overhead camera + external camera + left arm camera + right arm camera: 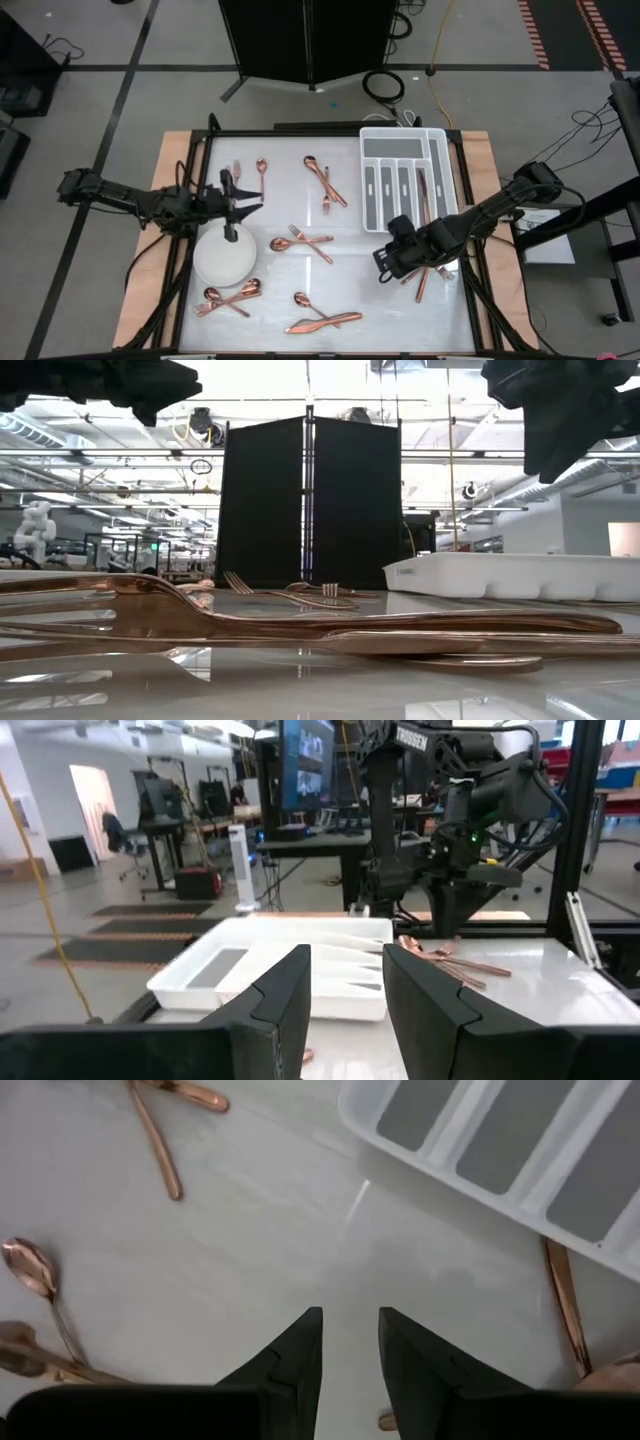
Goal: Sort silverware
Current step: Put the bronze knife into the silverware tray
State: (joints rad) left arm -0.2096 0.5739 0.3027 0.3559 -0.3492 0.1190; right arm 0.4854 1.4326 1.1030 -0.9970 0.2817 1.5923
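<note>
The left hand (243, 198) is held above the left part of the table (340, 255), just beyond the round white plate (224, 258), its fingers (285, 1005) spread apart with nothing between them. The silverware (310, 238) is scattered in small copper-coloured heaps across the table: a fork and a spoon near the far left edge, a cluster near the near left corner, pieces at the centre and along the near edge, and a few beside the white compartmented tray (408, 180) at the far right corner. One piece is seen lying in a tray slot. The right hand (386, 262) is poised over bare table just before the tray's near end, its fingers (295, 1355) parted slightly and gripping nothing.
</note>
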